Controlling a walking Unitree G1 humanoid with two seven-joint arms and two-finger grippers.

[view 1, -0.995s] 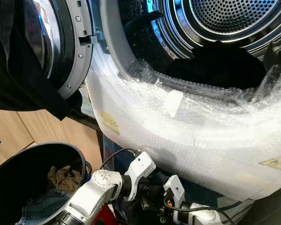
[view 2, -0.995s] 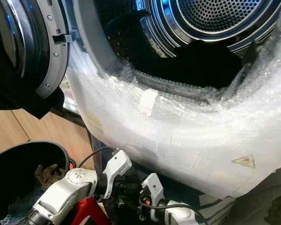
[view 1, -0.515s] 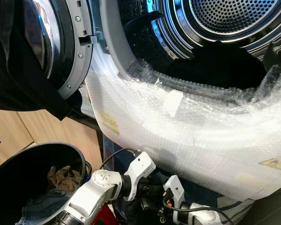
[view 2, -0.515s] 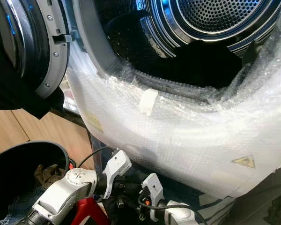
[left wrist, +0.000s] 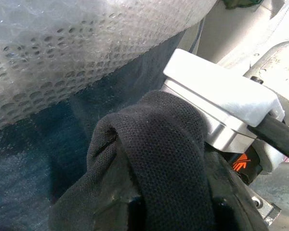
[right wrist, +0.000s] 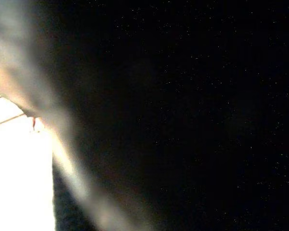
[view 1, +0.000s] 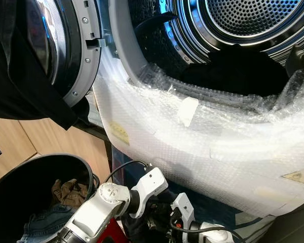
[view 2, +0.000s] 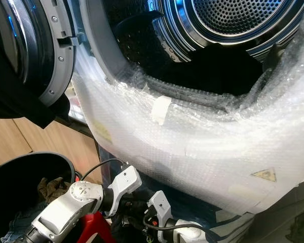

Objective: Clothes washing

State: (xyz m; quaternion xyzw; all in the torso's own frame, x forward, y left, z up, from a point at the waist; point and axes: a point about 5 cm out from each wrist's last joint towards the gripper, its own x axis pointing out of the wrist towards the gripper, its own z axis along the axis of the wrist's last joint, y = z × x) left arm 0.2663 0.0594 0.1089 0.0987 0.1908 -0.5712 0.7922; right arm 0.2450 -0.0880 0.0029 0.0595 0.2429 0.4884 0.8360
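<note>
1. The left gripper (left wrist: 168, 211) sits low in front of the washing machine (view 1: 202, 142), its fingers wrapped in a black mesh garment (left wrist: 154, 159). The cloth hides them, so whether they are apart or clamped on it cannot be told.

2. The right gripper (view 1: 167, 230) lies just beside the left, under the machine's bubble-wrapped front (view 1: 218, 136). Its fingers are buried in the same dark bundle, and its wrist view is near black; their state cannot be told either.

3. The garment hangs between the two wrists, below the lip of the door opening and apart from the drum (view 1: 243, 20). Dark laundry (view 1: 238, 71) already lies inside at the drum's lower edge.

4. The step in hand looks like lifting this piece up and over the padded lip. Done well, both arms would rise together so that the cloth clears the bubble wrap without dragging on it.

5. A snag on the wrap or on the grey door seal (view 1: 122, 50) is the likely trouble; a high, clean arc would avoid it.

6. The open door (view 1: 76, 50) stands at the machine's left edge. The black basket (view 1: 25, 192) on the floor below it holds denim (view 1: 40, 223) and an olive piece (view 1: 68, 192).
</note>
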